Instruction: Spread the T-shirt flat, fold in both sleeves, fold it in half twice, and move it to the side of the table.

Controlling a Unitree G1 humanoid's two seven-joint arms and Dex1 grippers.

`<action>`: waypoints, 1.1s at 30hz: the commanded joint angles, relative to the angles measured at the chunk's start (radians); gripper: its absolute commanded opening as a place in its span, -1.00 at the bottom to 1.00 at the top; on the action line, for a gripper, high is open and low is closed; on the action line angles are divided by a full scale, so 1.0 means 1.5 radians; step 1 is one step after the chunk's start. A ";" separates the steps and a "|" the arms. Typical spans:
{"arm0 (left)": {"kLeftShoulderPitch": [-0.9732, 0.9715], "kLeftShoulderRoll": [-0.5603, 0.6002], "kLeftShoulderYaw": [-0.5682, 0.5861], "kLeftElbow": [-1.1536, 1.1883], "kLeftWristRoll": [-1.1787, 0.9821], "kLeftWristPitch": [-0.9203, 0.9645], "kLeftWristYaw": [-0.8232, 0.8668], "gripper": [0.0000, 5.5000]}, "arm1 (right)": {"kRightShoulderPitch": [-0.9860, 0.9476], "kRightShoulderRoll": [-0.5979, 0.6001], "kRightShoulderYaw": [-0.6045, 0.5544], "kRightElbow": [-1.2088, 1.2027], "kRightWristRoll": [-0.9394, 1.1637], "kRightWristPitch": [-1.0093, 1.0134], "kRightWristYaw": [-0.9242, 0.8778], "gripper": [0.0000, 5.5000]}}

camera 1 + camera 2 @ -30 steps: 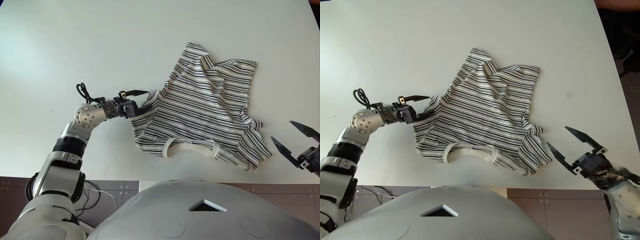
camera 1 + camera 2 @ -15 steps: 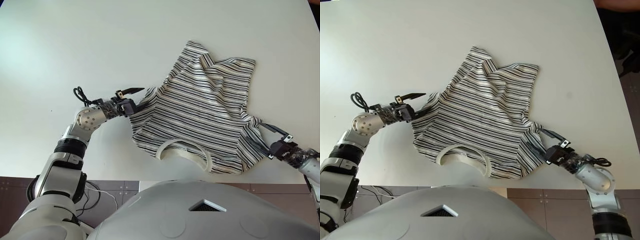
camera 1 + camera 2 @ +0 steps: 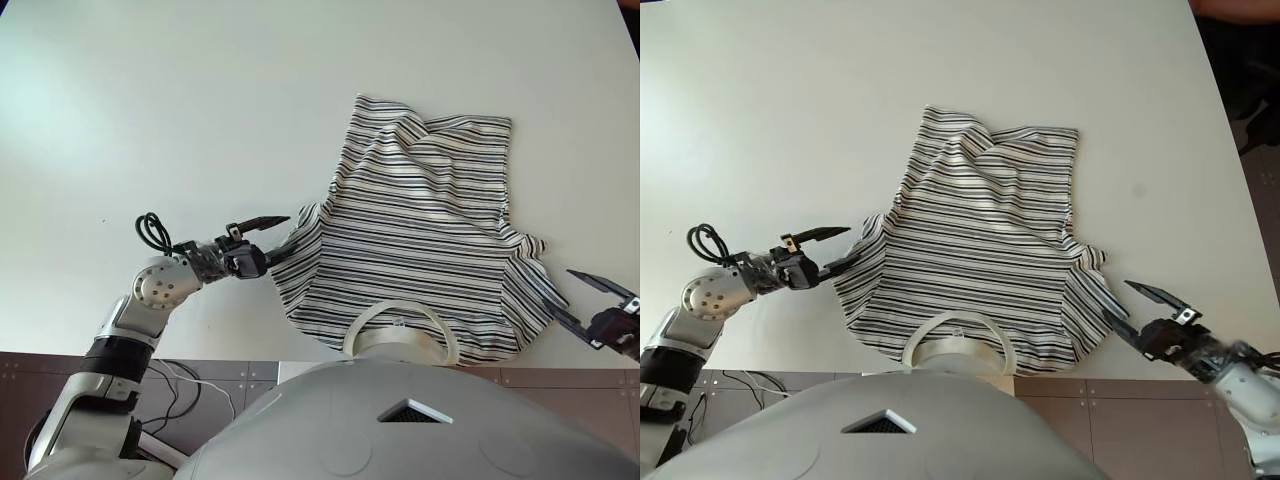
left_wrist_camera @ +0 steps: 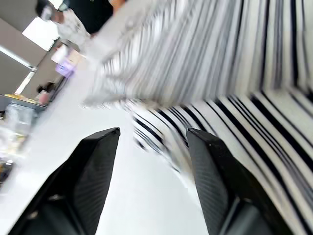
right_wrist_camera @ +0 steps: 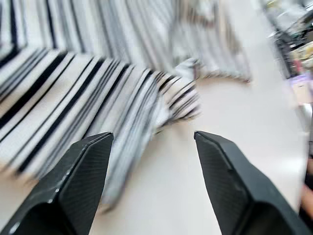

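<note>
T-shirt (image 3: 430, 220): striped, lying right of the bench's middle, with the hem (image 3: 440, 122) at 12 o'clock and the collar (image 3: 400, 322) at 6 o'clock on the near edge. The body is mostly spread but rippled.
Left sleeve (image 3: 305, 232): at the shirt's 9 o'clock, mostly laid out flat, with a small crumple at one corner.
Right sleeve (image 3: 535, 275): at 4 o'clock, curled at its tip.
Left gripper (image 3: 288, 232): fingers apart, one above and one below the left sleeve's edge.
Right gripper (image 3: 562, 292): fingers apart at the right sleeve's outer edge, gripping nothing.
Bench (image 3: 150, 100): white, carrying the shirt.
Risk, overhang: the collar sits so close to the near edge that any pull toward 6 o'clock would probably drag the shirt off.
Risk, uneven pull: if one side closes before the other, the cloth is likely to skew and fresh creases form across the chest.
Risk, thin bite: fingers closing on a sleeve's outermost edge may slip free.
Hard to make out: whether the collar overhangs the edge, whether the left gripper's lower finger touches cloth, and the motion-smeared wrist views.
</note>
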 commanded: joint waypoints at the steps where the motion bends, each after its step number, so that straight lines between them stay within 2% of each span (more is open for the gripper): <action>1: -0.062 -0.007 0.057 -0.025 -0.089 0.039 -0.005 -0.08 | -0.059 -0.010 -0.035 -0.058 0.177 0.021 0.049 0.11; 4: -0.134 -0.030 0.060 0.026 -0.112 0.053 -0.030 -0.08 | -0.221 0.015 0.040 -0.054 0.196 0.087 0.075 0.11; 7: -0.266 -0.097 0.013 0.157 -0.030 0.055 -0.027 -0.08 | -0.408 0.076 0.136 0.025 0.059 0.137 0.043 0.11; 9: -0.362 -0.149 -0.020 0.250 0.053 0.063 0.012 -0.08 | -0.518 0.117 0.183 0.089 -0.040 0.167 -0.003 0.11; 12: -0.534 -0.238 -0.090 0.456 0.193 0.088 0.113 -0.08 | -0.716 0.187 0.248 0.266 -0.185 0.217 -0.114 0.11; 17: -0.705 -0.345 -0.124 0.682 0.277 0.161 0.249 -0.08 | -0.908 0.248 0.320 0.516 -0.309 0.236 -0.232 0.11; 20: -0.752 -0.384 -0.144 0.744 0.313 0.201 0.288 -0.08 | -0.965 0.266 0.353 0.627 -0.354 0.239 -0.280 0.11; 25: -0.760 -0.412 -0.193 0.791 0.381 0.265 0.305 -0.08 | -0.983 0.257 0.402 0.709 -0.417 0.244 -0.343 0.11; 33: -0.705 -0.440 -0.214 0.801 0.403 0.231 0.259 -0.08 | -0.961 0.266 0.449 0.757 -0.455 0.251 -0.355 0.11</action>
